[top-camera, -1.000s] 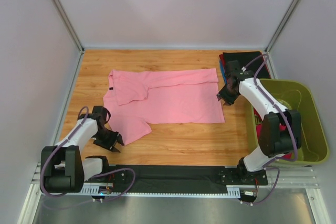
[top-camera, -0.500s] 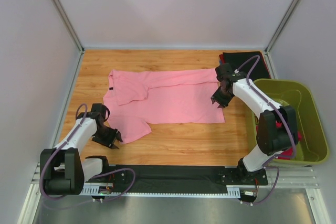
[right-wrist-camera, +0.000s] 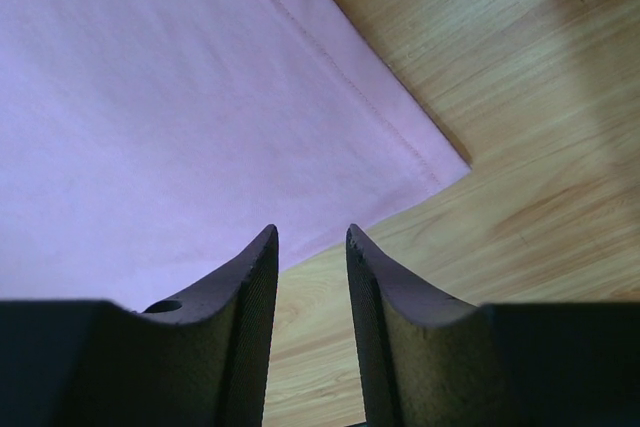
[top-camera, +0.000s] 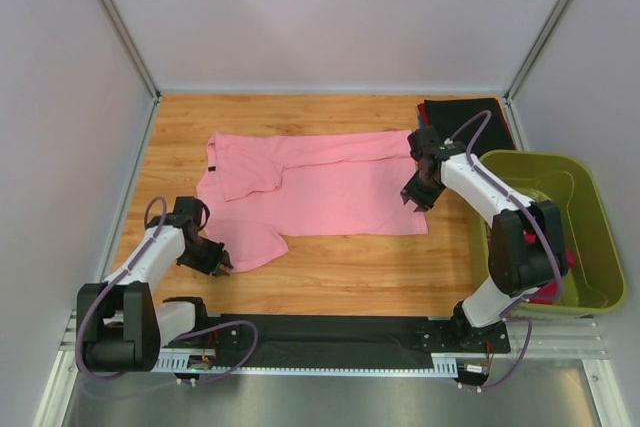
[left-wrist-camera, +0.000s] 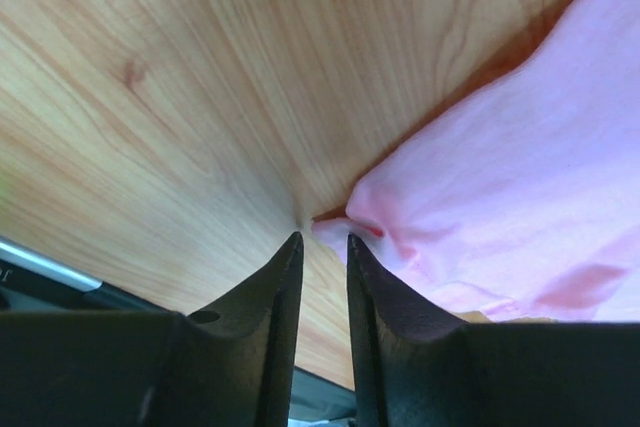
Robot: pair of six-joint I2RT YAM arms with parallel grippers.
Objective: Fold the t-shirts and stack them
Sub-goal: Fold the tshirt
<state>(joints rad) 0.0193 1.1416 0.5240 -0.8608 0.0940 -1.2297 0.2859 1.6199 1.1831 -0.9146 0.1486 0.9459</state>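
**position.** the pink t-shirt (top-camera: 330, 192) lies flat on the table (top-camera: 350, 282), collar to the left and hem to the right, so its long axis runs side to side across the work area. a stack of dark shirts (top-camera: 470, 112) sits at the rear right corner, just behind the tub (top-camera: 600, 247).

**left gripper** (top-camera: 213, 259). it sits low at the near left sleeve (left-wrist-camera: 480, 197). in the wrist view the jaws stand narrow, with bare wood showing in the gap. the tip of the sleeve lies between the fingertips – touching or nearly so. nothing is held.

**right gripper** (top-camera: 412, 197). it hovers over the hem end of the shirt, near its front right corner. the jaws are narrow and hold nothing. the cloth edge passes right under the fingertips, and the stitched hem runs away from them toward the corner.

**governing relation.** each arm is nearest its own end of the long axis – left at the sleeve, right at the hem. the next fold probably calls for the left gripper to pinch the sleeve tip by closing where it is.
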